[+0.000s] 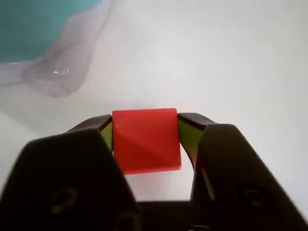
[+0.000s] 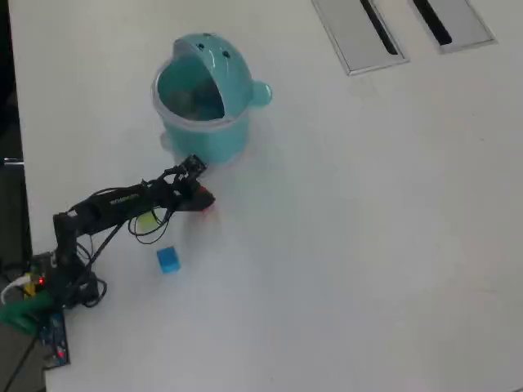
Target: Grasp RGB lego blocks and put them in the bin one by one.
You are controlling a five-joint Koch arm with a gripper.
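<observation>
In the wrist view the gripper has its jaws closed against both sides of the red block, with white table behind it. Overhead, the gripper sits just below the bin, whose lid is tipped back and mouth open (only a red sliver shows at the tip there). The green block lies partly under the arm and its cables, the blue block lies clear below it, and two grey slotted panels sit side by side at the top edge.

Bright, even light; table near washed-out. Wrist view soft, bin upper left blurred, faint shadow beside it.
</observation>
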